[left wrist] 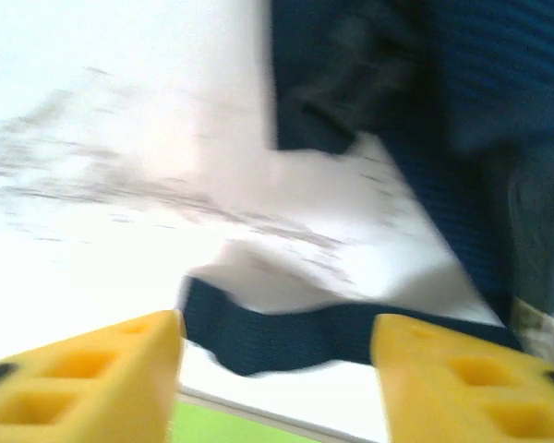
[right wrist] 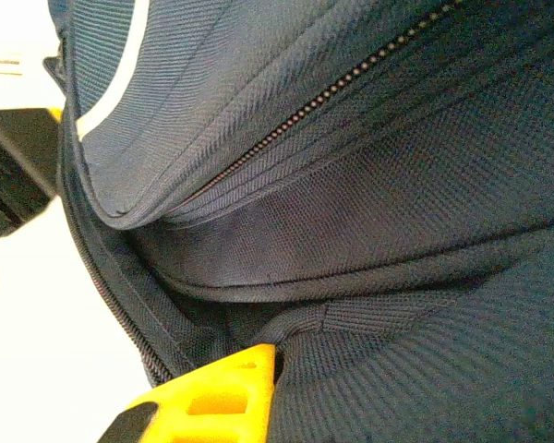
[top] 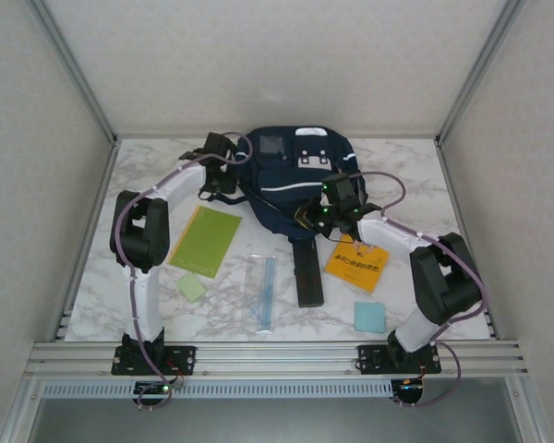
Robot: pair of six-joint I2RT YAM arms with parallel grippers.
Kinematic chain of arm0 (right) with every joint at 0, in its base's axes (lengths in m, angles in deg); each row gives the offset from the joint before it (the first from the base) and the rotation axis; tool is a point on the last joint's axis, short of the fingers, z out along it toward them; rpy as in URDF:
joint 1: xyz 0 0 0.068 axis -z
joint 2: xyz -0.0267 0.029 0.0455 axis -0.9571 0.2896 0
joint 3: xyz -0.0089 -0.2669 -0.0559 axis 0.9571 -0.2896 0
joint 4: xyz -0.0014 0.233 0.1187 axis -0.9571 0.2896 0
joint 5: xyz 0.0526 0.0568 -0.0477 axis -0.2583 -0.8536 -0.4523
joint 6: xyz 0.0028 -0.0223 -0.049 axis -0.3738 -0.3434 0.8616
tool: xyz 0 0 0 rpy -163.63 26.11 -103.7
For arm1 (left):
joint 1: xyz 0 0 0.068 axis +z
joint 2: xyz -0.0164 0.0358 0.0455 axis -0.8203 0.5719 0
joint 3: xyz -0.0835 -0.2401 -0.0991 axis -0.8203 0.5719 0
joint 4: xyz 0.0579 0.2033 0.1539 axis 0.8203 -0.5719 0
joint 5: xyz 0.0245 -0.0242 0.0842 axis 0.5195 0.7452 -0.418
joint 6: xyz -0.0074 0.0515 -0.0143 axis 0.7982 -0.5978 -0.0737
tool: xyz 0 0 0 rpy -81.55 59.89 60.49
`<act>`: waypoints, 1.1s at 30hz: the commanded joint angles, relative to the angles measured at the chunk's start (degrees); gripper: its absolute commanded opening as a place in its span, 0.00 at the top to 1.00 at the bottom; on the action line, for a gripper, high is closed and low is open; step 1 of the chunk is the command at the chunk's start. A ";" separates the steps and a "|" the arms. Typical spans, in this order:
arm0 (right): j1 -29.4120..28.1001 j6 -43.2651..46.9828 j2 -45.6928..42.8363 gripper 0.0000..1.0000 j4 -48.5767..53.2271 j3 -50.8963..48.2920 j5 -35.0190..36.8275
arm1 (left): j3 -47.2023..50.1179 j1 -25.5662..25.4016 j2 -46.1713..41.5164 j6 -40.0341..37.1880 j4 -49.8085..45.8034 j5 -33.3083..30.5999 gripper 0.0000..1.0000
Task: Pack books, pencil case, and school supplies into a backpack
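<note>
The step in hand looks like opening the backpack [top: 291, 171], which lies at the middle of the table's [top: 415, 175] far edge. The right gripper [top: 309, 217] is closed, pinching fabric by the zip. The left gripper [left wrist: 277, 369] stands wide apart and empty over a strap [left wrist: 277, 332] at the bag's left side. Next it probably needs its own hold to spread the mouth. Unpacked toward the near edge lie two books, the lime-green book [top: 206, 240] and the orange book [top: 356, 262]. There is also one pencil case [top: 307, 272], one ruler [top: 263, 291] and two pads, the pale green pad [top: 191, 286] and the light blue pad [top: 369, 316].

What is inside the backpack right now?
Through the opening of the backpack, dark blue lining shows. Deeper inside is covered by folded fabric, so I can't tell what's there.
</note>
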 commanded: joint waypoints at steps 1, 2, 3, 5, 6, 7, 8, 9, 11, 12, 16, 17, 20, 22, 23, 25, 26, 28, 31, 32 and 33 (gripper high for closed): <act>-0.85 1.99 4.11 1.00 -1.97 6.36 -1.27 | 2.79 1.54 -6.40 5.24 0.02 -5.45 0.01; -0.92 1.89 5.87 1.00 -2.34 8.12 -1.37 | 4.28 1.48 -8.37 6.06 -0.11 -5.52 0.00; -0.93 1.82 7.33 1.00 -2.51 9.59 -1.24 | 5.62 1.66 -10.08 6.75 -0.10 -5.58 0.00; -1.13 1.47 10.88 1.00 -3.18 12.92 -1.88 | 9.19 1.84 -13.94 8.22 0.30 -5.48 0.00; -1.27 1.25 12.47 1.00 -3.19 14.31 -2.64 | 11.32 2.13 -15.60 8.74 0.55 -5.29 0.00; -1.51 1.07 14.01 1.00 -2.67 16.18 -3.35 | 13.34 2.49 -17.22 9.41 0.89 -4.97 0.00; -1.83 0.90 15.11 1.00 -1.70 17.59 -3.68 | 15.37 2.92 -18.77 10.04 1.22 -4.56 0.00; -2.18 1.01 15.61 0.97 -0.74 18.26 -3.70 | 17.13 3.45 -19.72 10.75 1.39 -4.19 0.00; -3.14 1.94 15.21 0.73 1.38 18.28 -2.24 | 21.03 4.90 -21.57 12.54 2.18 -2.37 0.00; -3.64 2.52 14.60 0.62 2.91 17.96 -1.03 | 22.66 5.54 -22.23 13.22 2.78 -1.61 0.00; -6.14 7.23 10.25 0.35 11.73 16.35 5.71 | 30.06 7.75 -24.86 17.30 6.89 4.53 0.00; -7.14 8.71 9.17 0.33 14.92 16.35 7.87 | 31.73 7.94 -25.78 17.98 7.56 5.02 0.00; -10.50 11.92 6.22 0.30 21.10 16.19 13.62 | 36.19 7.98 -28.41 19.43 8.87 5.40 0.00; -13.17 12.31 5.35 0.30 23.42 16.35 16.14 | 39.35 8.02 -30.27 20.33 9.64 5.39 0.00; -15.16 12.21 5.24 0.30 23.83 16.56 16.79 | 40.78 7.87 -31.16 20.70 9.92 5.23 0.00; -18.64 12.16 5.69 0.30 24.10 17.61 18.52 | 43.00 7.95 -32.49 20.92 10.23 5.04 0.00; -20.31 12.11 6.26 0.31 24.41 18.71 19.63 | 43.99 8.00 -32.95 20.84 10.34 5.05 0.00; -22.94 11.80 7.97 0.31 23.31 20.41 19.87 | 45.16 7.96 -32.99 20.88 10.62 5.12 0.00; -25.84 10.92 12.18 0.34 19.48 23.16 17.30 | 46.65 7.98 -31.73 21.85 11.91 6.71 0.00; -26.39 10.34 14.10 0.34 19.65 24.89 17.52 | 47.12 7.91 -31.41 22.26 12.38 7.46 0.00; -26.74 9.67 15.70 0.35 19.56 26.16 17.38 | 47.45 7.93 -31.14 22.56 12.53 7.86 0.00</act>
